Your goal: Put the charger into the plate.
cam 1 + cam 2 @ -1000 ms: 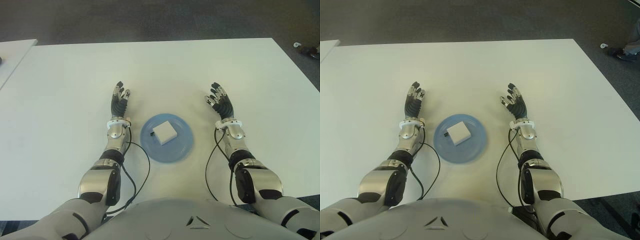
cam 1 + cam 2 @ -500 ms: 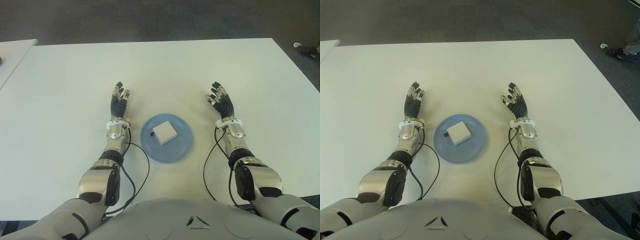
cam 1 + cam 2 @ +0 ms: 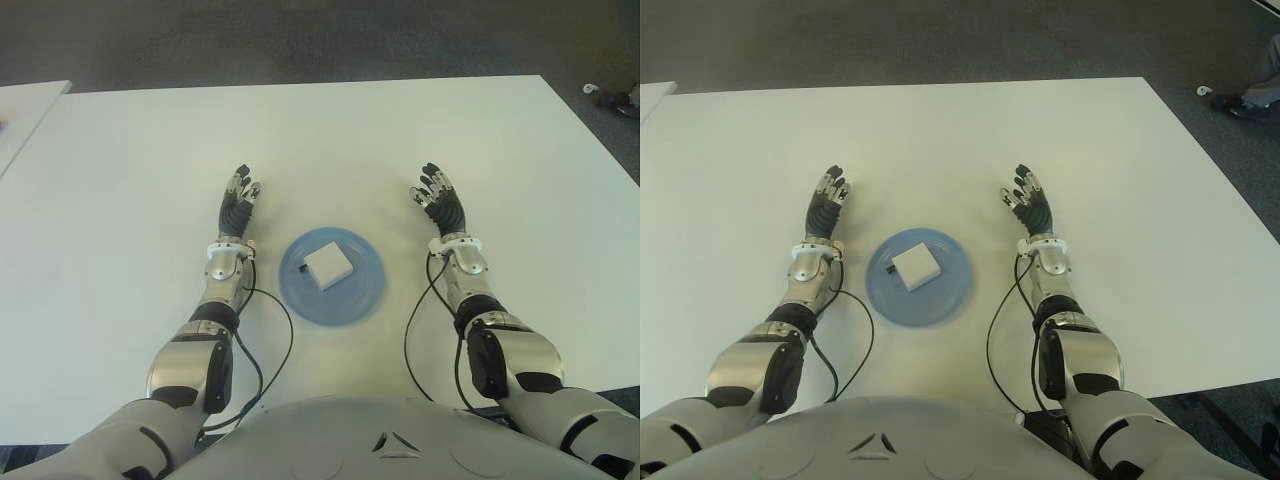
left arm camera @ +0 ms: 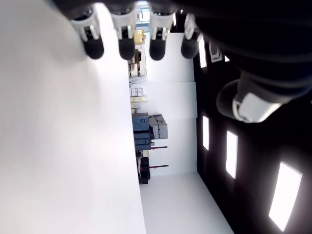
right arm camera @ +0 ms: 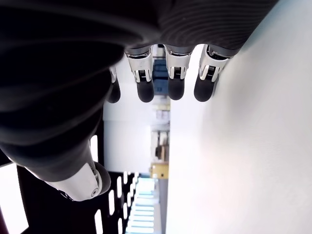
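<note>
A white square charger (image 3: 328, 265) lies inside the round blue plate (image 3: 360, 295) on the white table (image 3: 320, 140), just in front of my torso. To the left of the plate is my left hand (image 3: 240, 200), fingers stretched out flat and holding nothing. On the plate's right is my right hand (image 3: 438, 196), equally spread and empty. Both wrist views show straight fingers (image 4: 124, 46) (image 5: 173, 85) over the bare tabletop.
A second white table edge (image 3: 30, 100) shows at the far left. Dark carpet lies beyond the table's far edge. A small object (image 3: 608, 95) sits on the floor at the far right. Black cables (image 3: 415, 330) trail from both forearms.
Both forearms have shifted very slightly; the hands stay open beside the plate, and the charger has not moved.
</note>
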You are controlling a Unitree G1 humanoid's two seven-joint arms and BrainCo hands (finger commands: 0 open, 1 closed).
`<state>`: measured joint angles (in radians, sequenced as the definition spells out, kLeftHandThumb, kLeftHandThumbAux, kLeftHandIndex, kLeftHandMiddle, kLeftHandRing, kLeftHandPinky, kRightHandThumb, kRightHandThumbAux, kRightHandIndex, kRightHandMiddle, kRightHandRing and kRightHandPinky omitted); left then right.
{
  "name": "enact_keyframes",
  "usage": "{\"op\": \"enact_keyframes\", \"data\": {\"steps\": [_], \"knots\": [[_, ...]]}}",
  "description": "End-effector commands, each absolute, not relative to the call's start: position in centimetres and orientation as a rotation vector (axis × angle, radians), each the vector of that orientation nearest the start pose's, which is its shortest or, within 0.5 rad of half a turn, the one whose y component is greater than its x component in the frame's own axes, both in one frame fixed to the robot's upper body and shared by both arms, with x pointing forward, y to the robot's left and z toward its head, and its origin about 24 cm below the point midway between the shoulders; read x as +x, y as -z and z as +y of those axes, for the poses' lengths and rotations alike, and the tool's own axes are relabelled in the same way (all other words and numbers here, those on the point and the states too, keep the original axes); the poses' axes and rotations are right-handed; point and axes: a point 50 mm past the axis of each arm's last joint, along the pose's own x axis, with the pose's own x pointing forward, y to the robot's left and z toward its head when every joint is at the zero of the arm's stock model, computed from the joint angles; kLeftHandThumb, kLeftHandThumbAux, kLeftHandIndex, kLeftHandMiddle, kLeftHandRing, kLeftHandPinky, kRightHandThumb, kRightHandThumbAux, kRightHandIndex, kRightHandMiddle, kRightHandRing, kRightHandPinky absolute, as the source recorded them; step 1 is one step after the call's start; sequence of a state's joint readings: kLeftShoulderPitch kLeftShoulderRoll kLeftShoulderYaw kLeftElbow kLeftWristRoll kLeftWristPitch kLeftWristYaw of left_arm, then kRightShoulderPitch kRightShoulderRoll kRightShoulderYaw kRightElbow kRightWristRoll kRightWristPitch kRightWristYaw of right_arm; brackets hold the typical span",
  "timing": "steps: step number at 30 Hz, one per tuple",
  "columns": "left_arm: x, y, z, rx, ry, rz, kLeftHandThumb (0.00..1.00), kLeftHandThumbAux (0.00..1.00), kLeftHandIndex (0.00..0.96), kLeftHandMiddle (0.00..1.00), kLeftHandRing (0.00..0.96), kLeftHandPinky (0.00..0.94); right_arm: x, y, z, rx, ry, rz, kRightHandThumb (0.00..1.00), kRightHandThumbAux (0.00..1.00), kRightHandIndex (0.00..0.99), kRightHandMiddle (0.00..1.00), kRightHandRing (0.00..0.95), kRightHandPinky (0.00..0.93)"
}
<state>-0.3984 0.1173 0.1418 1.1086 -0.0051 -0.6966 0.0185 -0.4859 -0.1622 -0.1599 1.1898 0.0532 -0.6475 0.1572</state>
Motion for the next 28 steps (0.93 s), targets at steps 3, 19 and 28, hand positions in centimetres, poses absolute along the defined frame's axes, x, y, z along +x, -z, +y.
{"op": "enact_keyframes", "data": {"steps": [3, 19, 28], "knots": [[27.66, 3.99, 19.11, 0.101, -0.049, 0.108, 0.000, 0.482, 0.000, 0.000, 0.000, 0.000, 27.67, 5.93, -18.19, -0.019, -0.061, 0.302, 0.060, 0.759, 0.000, 0.014, 0.006, 0.029], [27.46, 4.05, 18.74, 0.106, 0.005, 0.101, 0.000, 0.514, 0.000, 0.000, 0.000, 0.000, 28.10, 6.61, -17.68, -0.044, -0.045, 0.433, 0.181, 0.673, 0.000, 0.000, 0.000, 0.005], [27.37, 4.20, 18.68, 0.100, 0.023, 0.113, 0.000, 0.521, 0.000, 0.000, 0.000, 0.000, 28.17, 6.79, -17.55, -0.041, -0.037, 0.470, 0.255, 0.630, 0.000, 0.000, 0.000, 0.002]]}}
